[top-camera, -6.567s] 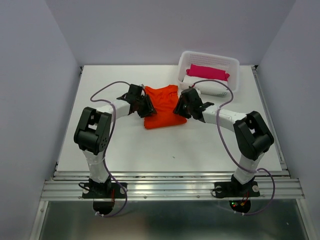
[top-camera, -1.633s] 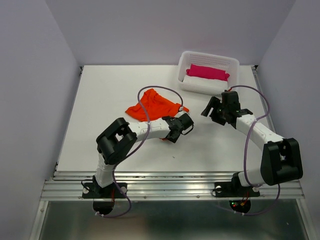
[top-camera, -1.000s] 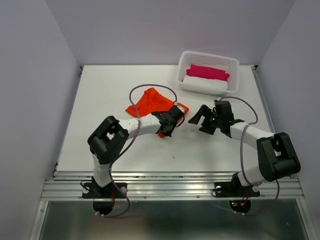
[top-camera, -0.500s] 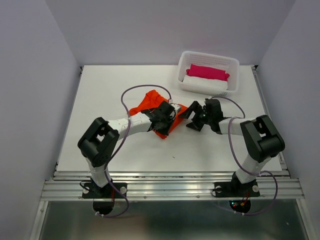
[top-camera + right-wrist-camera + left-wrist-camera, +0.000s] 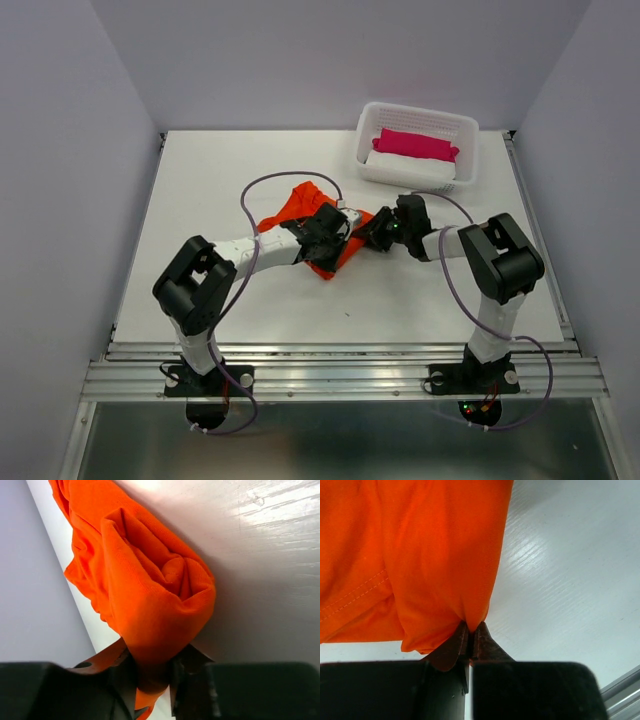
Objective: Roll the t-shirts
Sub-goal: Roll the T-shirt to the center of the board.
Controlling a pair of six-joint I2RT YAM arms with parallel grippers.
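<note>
**Desk:** What has just changed out there?

**Me:** Nearest me, my right arm has swung in from the right side of the white table. Its right gripper, spread wide a second ago, has clamped onto a bunched fold of the plain bright orange-red short-sleeved t-shirt of thin fabric. My left gripper was already pinched tight on another edge of the same t-shirt and hasn't let go.

**Desk:** So where is the t-shirt now?

**Me:** Mid-table, strung between the two grippers. It is crumpled, not the flat folded shape it had some seconds back.

**Desk:** And for the task?

**Me:** I reckon two holds let me pull it taut and lay it out again. No roll has been started, so I'd call this early.

**Desk:** Give me the count.

**Me:** Working away from me: two arms, two grippers, one orange-red t-shirt. Toward the far right corner there is one white plastic lattice basket. In it are one magenta-pink cloth bundle and one white cloth bundle against it.
</note>
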